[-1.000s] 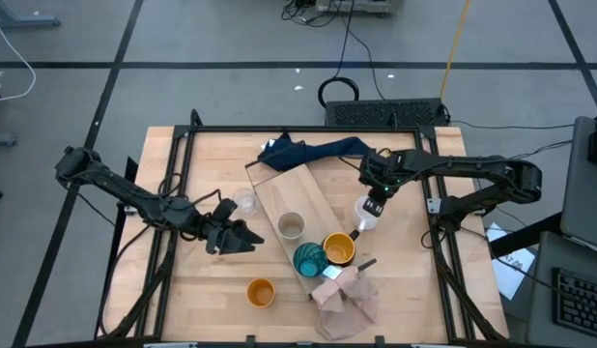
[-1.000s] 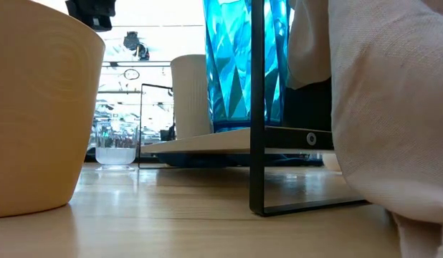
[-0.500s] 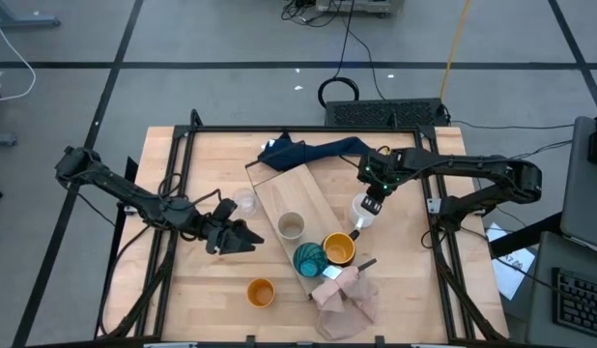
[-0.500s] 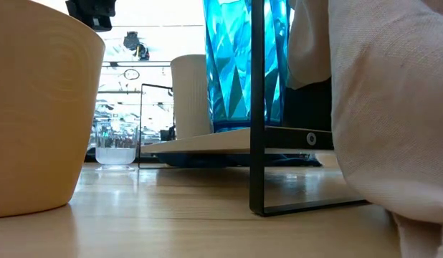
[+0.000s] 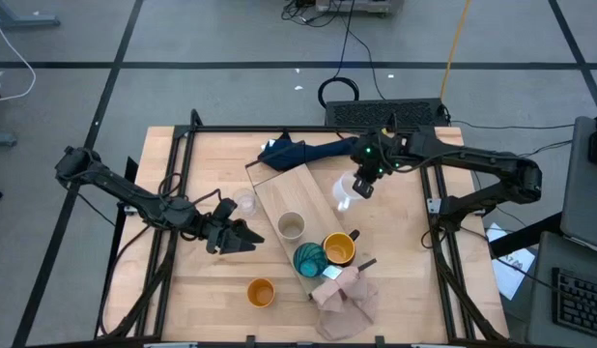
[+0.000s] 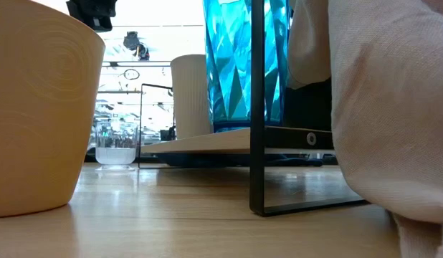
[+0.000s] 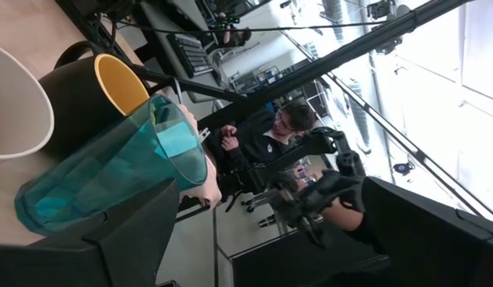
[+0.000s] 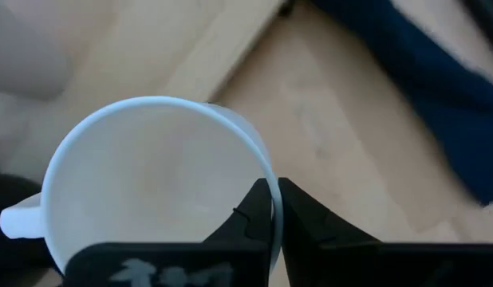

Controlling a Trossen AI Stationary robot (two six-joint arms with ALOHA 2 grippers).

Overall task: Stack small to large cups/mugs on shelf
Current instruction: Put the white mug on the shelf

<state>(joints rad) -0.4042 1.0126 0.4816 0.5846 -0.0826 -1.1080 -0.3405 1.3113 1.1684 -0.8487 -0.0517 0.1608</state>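
Right end effector (image 5: 360, 186) pinched tight on the rim of the white mug (image 5: 345, 194), holding it over the far right edge of the shelf (image 5: 297, 203), just short of the dark blue cloth (image 5: 308, 151). Nearer along the board: beige-grey cup (image 5: 291, 226), mustard-yellow mug (image 5: 338, 249), teal cup (image 5: 309, 259). Left end effector (image 5: 242, 238) spread wide and empty, beside the clear glass (image 5: 245, 203), orange cup (image 5: 261, 291) on the desk (image 5: 221, 280) nearer than it.

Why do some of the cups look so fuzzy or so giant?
Low view: the orange cup sits right against the lens, huge and soft. Right wrist view: everything behind the white mug in the right claw is blurred. High view: everything but the moving white mug looks sharp.
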